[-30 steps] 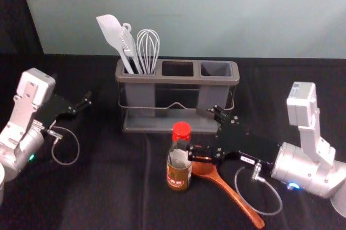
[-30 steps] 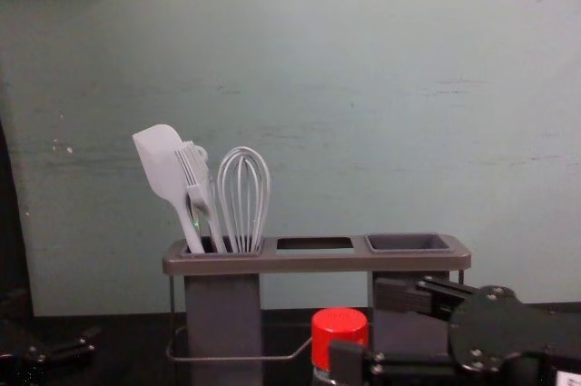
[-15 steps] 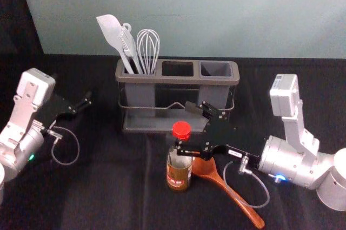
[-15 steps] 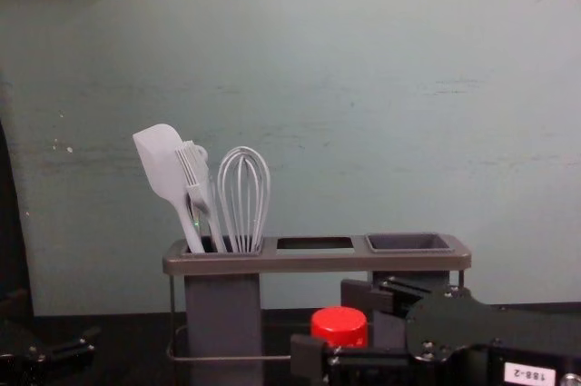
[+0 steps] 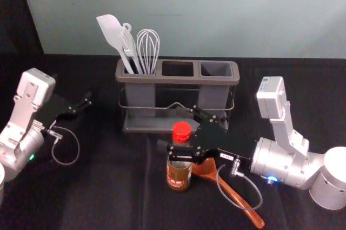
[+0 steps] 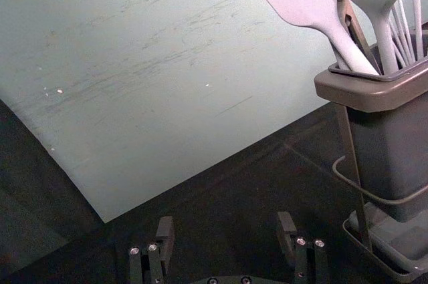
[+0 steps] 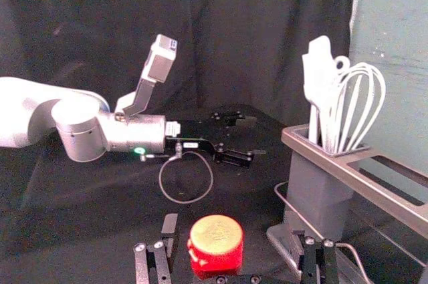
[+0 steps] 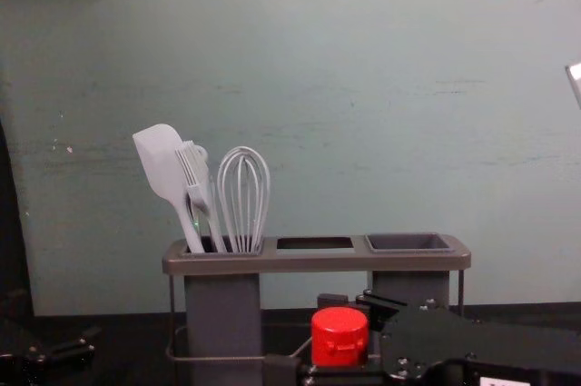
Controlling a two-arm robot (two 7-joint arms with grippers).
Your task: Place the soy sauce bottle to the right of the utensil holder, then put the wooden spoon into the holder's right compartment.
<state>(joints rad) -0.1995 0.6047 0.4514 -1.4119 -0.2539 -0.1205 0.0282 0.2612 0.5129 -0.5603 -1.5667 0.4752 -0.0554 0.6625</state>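
Jaws spread on both: right gripper (image 5: pixel 173 129) around the bottle (image 5: pixel 178 177), before the holder (image 5: pixel 177 79); left gripper (image 5: pixel 81 100) left of it.

READABLE TEXT: none you can make out | soy sauce bottle (image 5: pixel 180 168): you get a printed label (image 5: pixel 175 180), lettering too small to read; | right arm (image 5: pixel 284 162): white tag (image 5: pixel 226 156), illegible to you; | left arm (image 7: pixel 137 132): white sticker (image 7: pixel 172 128), likewise unreadable
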